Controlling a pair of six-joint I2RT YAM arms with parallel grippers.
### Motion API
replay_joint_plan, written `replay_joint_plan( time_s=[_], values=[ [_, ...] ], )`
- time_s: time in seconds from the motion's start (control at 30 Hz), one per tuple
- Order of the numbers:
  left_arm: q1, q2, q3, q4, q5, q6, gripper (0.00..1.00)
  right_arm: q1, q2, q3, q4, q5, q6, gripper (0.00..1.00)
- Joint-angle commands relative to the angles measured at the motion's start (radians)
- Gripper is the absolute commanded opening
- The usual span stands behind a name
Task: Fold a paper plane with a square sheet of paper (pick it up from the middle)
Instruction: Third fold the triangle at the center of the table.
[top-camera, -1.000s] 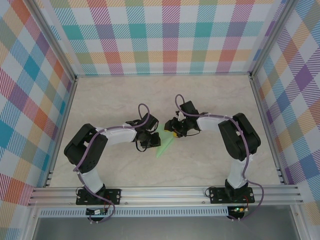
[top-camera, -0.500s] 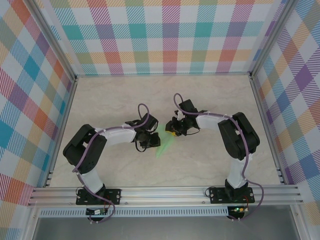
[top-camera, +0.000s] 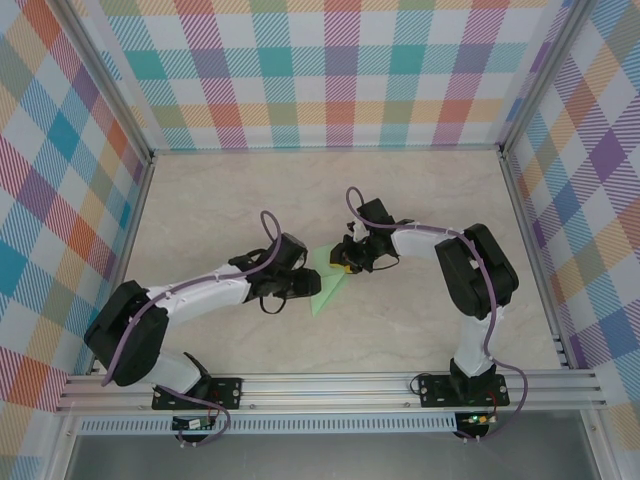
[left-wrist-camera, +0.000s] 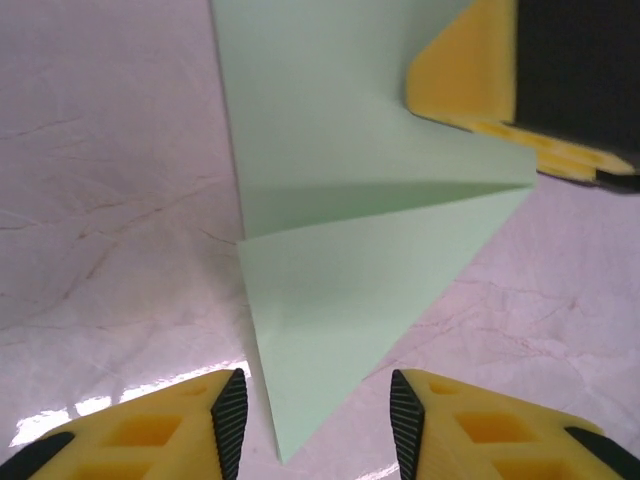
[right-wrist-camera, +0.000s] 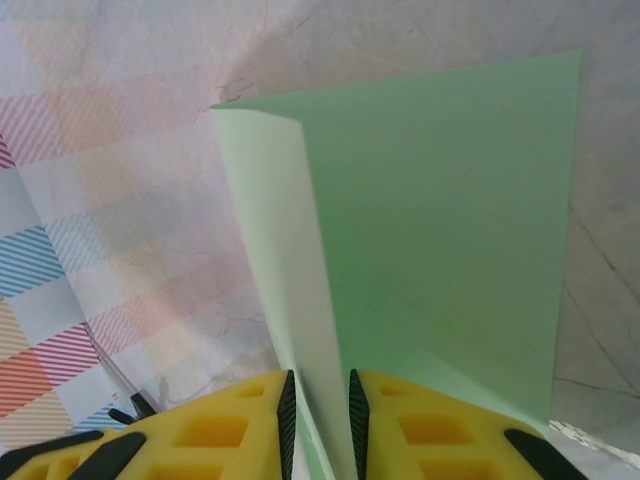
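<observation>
The square sheet of paper (top-camera: 328, 288) is pale mint-green and partly folded into a pointed paper plane shape with a crease across it. Its sharp tip (left-wrist-camera: 290, 440) lies on the table between the spread fingers of my left gripper (left-wrist-camera: 318, 412), which is open and touches nothing. My right gripper (right-wrist-camera: 320, 410) is part open around a folded edge of the paper (right-wrist-camera: 450, 230), not yet gripping it. In the left wrist view a yellow finger (left-wrist-camera: 470, 70) of the right gripper sits on the paper's far corner. From above, the left gripper (top-camera: 308, 288) and right gripper (top-camera: 345, 263) face each other across the paper.
A pale marble-patterned tabletop (top-camera: 420, 210) stretches around both arms. Plaid walls (top-camera: 330, 70) close off the back and both sides. An aluminium rail (top-camera: 330, 385) runs along the near edge, where the arm bases are bolted.
My left gripper has opened and let go of the paper, and its arm has moved up. The right gripper has narrowed around the paper's far edge but has not closed on it.
</observation>
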Motion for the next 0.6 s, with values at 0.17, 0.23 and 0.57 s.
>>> replay_joint_plan(
  time_s=[0.17,0.23,0.57],
  values=[
    [-0.187,0.093,0.096,-0.105,-0.311,-0.043,0.53,-0.005,-0.031,0.031,-0.027,-0.053,-0.027,0.28],
    [-0.207,0.125,0.116,-0.106,-0.352,-0.047,0.54,-0.006,-0.034,0.037,-0.032,-0.059,-0.029,0.28],
    [-0.282,0.246,0.181,-0.128,-0.491,-0.065,0.55,-0.01,-0.042,0.052,-0.036,-0.083,-0.019,0.29]
  ],
)
